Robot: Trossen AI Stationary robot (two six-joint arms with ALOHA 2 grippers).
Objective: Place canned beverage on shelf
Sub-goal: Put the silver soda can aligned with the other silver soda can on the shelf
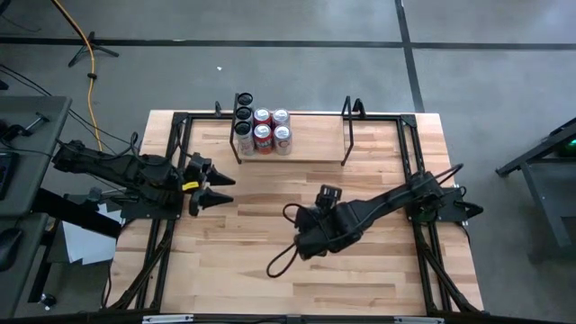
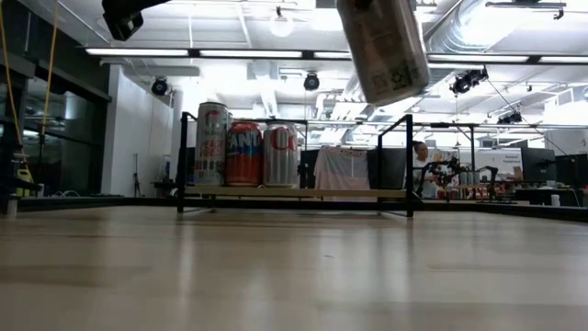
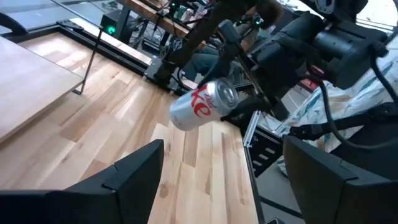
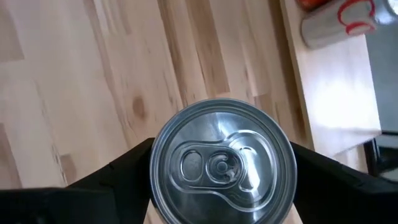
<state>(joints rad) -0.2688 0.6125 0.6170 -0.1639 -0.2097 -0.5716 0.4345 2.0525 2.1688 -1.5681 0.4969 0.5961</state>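
Observation:
A silver can with red lettering [image 3: 200,107] is held in my right gripper [image 1: 308,239] above the middle of the table. The high view hides it under the gripper, and it hangs at the top of the low view [image 2: 384,48]. The shelf [image 1: 310,146], a pale plank with black rod uprights, stands at the table's far edge. Several cans [image 1: 261,130] stand on its left part; they also show in the low view [image 2: 243,142]. My left gripper [image 1: 218,189] is open and empty at the table's left side. My right gripper pinches the can's side wall [image 4: 157,167] between its two fingers [image 4: 118,177], one on each side. The fingers lie along the can, whose pull-tab top [image 4: 222,163] faces the wrist. The can is lifted clear of the table and tilted, its bottom end [image 2: 395,90] downward.
The right part of the shelf's plank [image 1: 315,139] is bare. A black cable loop [image 1: 281,261] hangs by my right arm over the table's near half. A black frame [image 1: 175,162] runs along the table's sides. A person [image 2: 421,158] is far off in the room.

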